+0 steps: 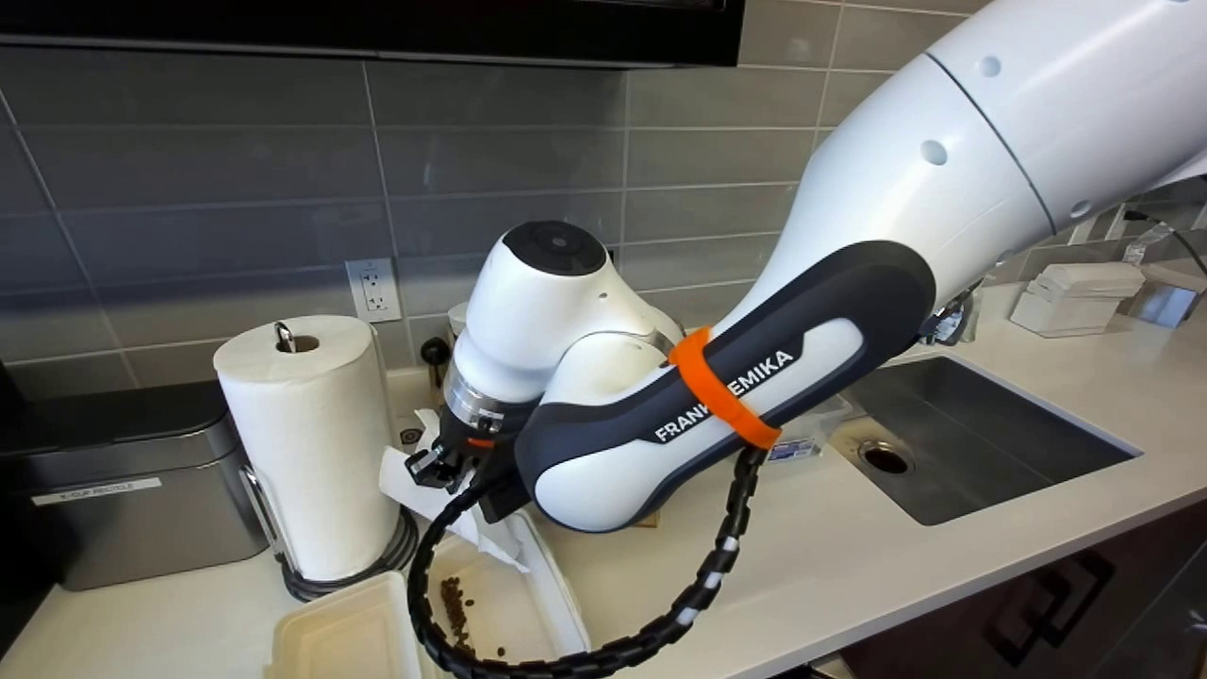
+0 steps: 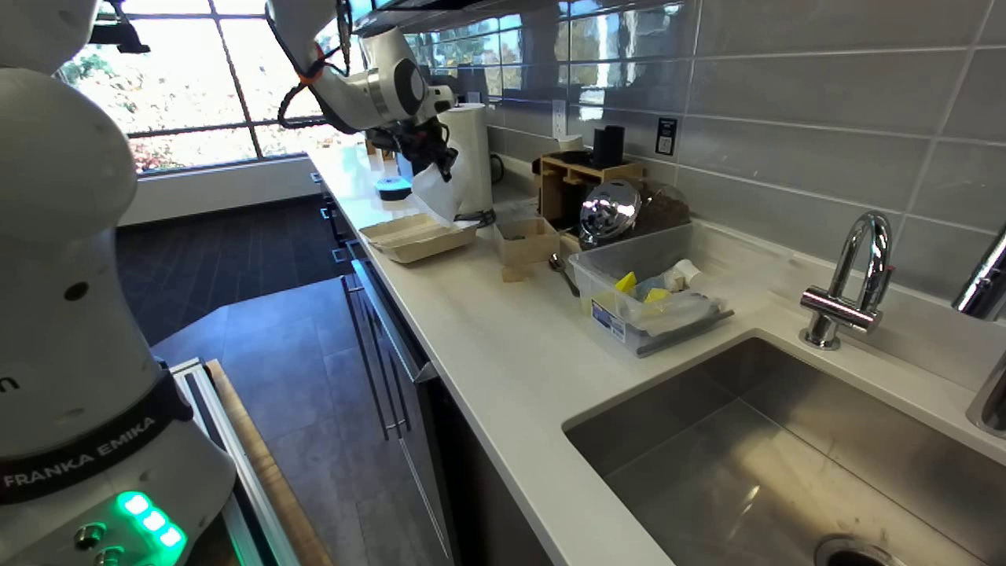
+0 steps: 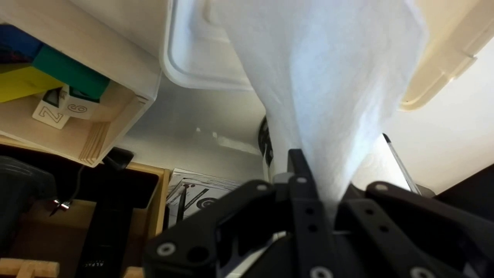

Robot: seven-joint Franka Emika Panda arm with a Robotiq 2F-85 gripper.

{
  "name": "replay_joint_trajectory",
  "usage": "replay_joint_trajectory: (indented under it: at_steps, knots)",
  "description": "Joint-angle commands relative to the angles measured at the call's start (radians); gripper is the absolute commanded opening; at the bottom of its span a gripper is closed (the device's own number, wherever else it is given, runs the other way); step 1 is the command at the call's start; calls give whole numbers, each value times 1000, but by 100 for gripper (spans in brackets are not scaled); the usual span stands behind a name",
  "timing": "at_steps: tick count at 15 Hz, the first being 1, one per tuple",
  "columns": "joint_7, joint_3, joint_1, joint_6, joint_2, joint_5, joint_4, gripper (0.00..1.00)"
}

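Observation:
My gripper (image 3: pixel 324 181) is shut on a white paper sheet (image 3: pixel 328 77), pinched narrow between the fingers and spreading out beyond them. In an exterior view the gripper (image 2: pixel 445 161) holds the sheet (image 2: pixel 435 192) above an open cream takeout container (image 2: pixel 409 240). In an exterior view, the sheet (image 1: pixel 504 538) hangs into the container (image 1: pixel 556 575), where small brown beans (image 1: pixel 454 608) lie. The container's other half (image 1: pixel 339 632) lies open beside it. The arm partly hides the gripper (image 1: pixel 453 471) there. A paper towel roll (image 1: pixel 306 443) stands close to the gripper.
A wooden box (image 3: pixel 127 65) of coloured blocks stands beside the container. A clear bin (image 2: pixel 621 314), a wooden organizer (image 2: pixel 554 196), a sink (image 2: pixel 692 448) and a faucet (image 2: pixel 853 291) lie along the counter. A metal K-cup bin (image 1: pixel 151 509) stands by the roll.

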State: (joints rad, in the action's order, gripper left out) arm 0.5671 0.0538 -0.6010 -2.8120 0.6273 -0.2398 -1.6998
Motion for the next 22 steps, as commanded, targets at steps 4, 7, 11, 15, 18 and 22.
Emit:
replay_joint_trajectory:
  at_steps: [4,7,11,15,18,22]
  knots:
    - [6,-4,-14,-5,-82,34,-119,0]
    - [29,22,-32,-19,-96,13,-140,0]
    - [38,44,-42,-39,-106,3,-160,0]
    - [29,48,-36,-109,-93,11,-175,0]
    - [36,98,-73,-191,-89,6,-198,0]
    - [63,162,-124,-292,-85,-14,-226,0]
